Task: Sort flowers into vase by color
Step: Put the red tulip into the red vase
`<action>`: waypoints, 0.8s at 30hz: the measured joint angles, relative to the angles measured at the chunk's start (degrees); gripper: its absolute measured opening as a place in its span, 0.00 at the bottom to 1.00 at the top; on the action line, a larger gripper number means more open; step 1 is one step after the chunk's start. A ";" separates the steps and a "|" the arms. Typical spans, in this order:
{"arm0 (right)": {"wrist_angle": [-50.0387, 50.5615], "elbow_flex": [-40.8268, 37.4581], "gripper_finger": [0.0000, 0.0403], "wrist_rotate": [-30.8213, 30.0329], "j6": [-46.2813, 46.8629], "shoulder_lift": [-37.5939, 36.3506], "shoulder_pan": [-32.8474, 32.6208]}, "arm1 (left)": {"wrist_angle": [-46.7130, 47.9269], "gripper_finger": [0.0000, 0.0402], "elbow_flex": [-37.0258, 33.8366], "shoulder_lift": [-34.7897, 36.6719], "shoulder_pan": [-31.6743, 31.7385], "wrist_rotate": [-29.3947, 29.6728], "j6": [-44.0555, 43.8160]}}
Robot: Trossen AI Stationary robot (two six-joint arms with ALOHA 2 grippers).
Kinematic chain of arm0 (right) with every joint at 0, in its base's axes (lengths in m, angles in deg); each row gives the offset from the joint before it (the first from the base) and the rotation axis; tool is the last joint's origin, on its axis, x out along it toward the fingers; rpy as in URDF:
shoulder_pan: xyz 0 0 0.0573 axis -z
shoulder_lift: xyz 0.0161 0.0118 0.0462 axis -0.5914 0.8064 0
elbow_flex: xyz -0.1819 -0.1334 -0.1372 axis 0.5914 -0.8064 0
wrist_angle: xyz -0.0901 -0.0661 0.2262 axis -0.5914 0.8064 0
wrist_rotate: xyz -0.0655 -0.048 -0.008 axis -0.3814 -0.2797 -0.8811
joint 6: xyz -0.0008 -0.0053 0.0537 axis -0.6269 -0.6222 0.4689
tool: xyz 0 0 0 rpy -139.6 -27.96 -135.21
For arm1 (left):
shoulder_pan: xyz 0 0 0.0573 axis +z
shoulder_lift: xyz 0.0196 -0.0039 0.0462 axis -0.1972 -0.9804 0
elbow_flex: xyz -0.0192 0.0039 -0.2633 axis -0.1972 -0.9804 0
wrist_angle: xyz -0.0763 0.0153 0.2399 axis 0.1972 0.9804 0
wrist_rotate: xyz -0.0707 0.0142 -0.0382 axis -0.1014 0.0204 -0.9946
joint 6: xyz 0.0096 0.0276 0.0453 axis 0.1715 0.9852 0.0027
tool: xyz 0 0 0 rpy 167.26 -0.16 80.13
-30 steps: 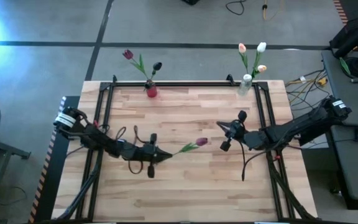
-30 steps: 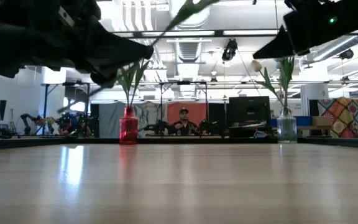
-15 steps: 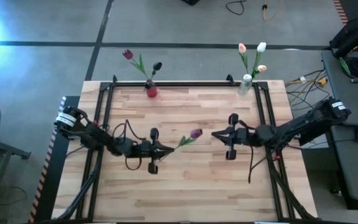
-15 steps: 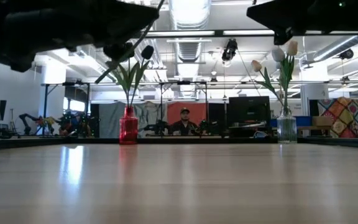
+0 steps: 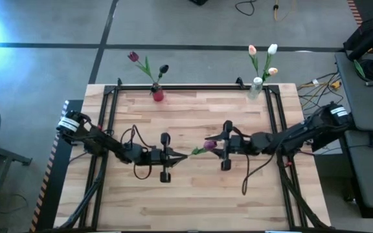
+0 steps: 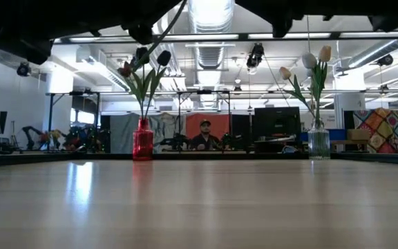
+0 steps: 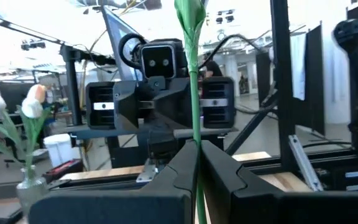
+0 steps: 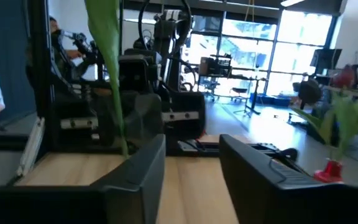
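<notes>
Mid-table | left claw clamps tulip stem | right claw open

Two vases stand at the far edge of the counter: the left vase and the right vase, each with flowers in it. At mid-counter the left gripper and right gripper face each other, a tulip between them, its stem in the left gripper and its head at the right gripper.

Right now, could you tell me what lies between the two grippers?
A purple tulip, its stem pinched in the left gripper, head reaching the open right gripper; seen in the high view.
</notes>
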 joint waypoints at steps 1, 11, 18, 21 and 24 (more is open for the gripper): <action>-0.04 0.92 0.38 0.03 0.36 0.98 0.00 | -0.03 0.00 0.09 0.00 0.00 0.48 0.46; -6.29 9.87 0.39 8.17 -0.14 13.43 -0.15 | -2.48 0.00 0.07 0.02 0.44 2.52 3.52; -16.38 12.35 0.26 3.78 -0.39 20.20 -0.11 | -3.08 0.00 -0.10 0.02 0.42 2.52 3.85; -19.11 12.33 0.18 3.77 -0.55 21.38 -0.11 | -3.83 0.00 -0.27 0.02 0.42 2.52 3.85; -19.69 12.28 0.10 3.77 -1.03 21.84 -0.13 | -3.97 0.00 -0.29 0.02 0.44 2.56 3.87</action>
